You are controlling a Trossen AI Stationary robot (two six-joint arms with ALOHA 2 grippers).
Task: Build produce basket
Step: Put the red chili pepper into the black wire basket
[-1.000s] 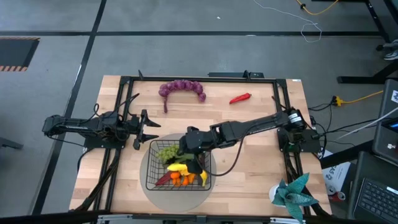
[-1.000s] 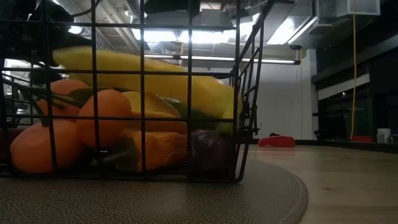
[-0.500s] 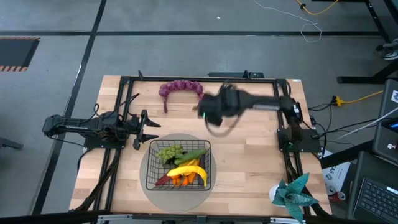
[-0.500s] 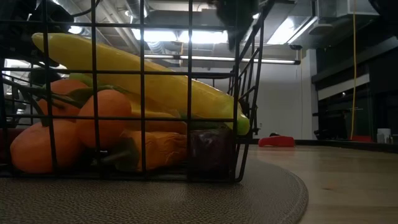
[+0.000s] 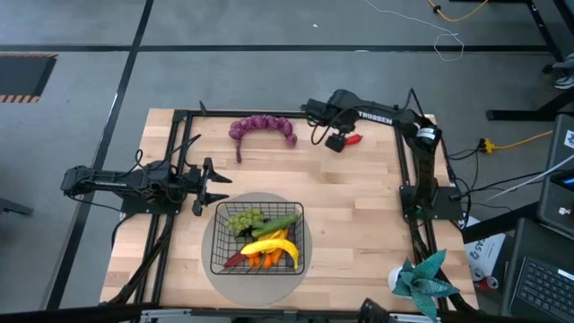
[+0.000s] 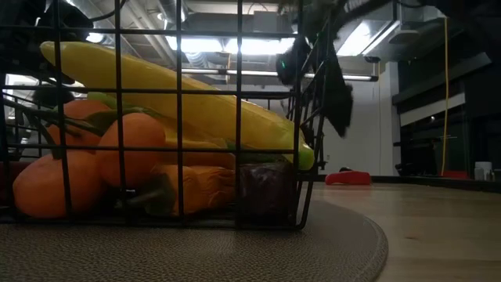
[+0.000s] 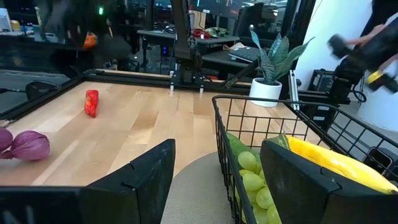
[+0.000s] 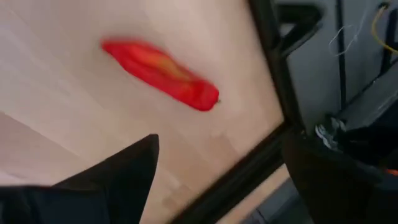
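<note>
My right claw [image 5: 335, 141] hangs wide open and empty, the red chili [image 8: 160, 74] lying on the table just ahead between its fingers. It looks light, smooth and stiff; I'd pinch its thick middle. The left claw [image 5: 218, 186] waits open beside the basket [image 5: 218, 235].

Red chili [image 8: 160, 73]; yellow banana [image 6: 172, 94]; black basket [image 5: 218, 226].

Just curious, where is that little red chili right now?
In the high view, the red chili lies on the table's far right part, right beside the right gripper.
</note>
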